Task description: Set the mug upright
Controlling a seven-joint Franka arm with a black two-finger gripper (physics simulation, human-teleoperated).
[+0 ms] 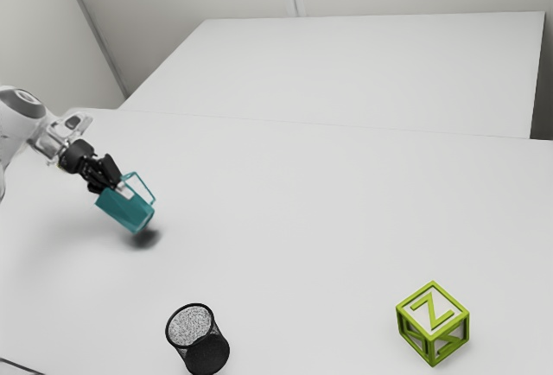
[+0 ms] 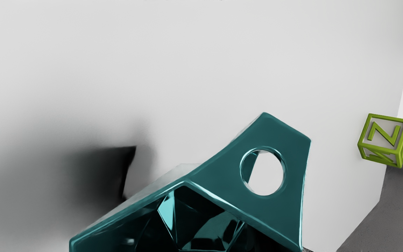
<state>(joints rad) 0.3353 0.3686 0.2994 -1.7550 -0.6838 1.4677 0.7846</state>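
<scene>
At the exterior view's left, the black gripper is gripping the teal mug, which is tilting over the white table, its open end facing the hand. Nearer the camera, a black mesh cup is standing; at right, a green-framed letter block is resting, showing a Z.

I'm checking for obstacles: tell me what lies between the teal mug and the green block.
Bare tabletop stretches between the mug and the block, as both views show. The black mesh cup sits off that line, nearer the exterior view's bottom edge.
</scene>
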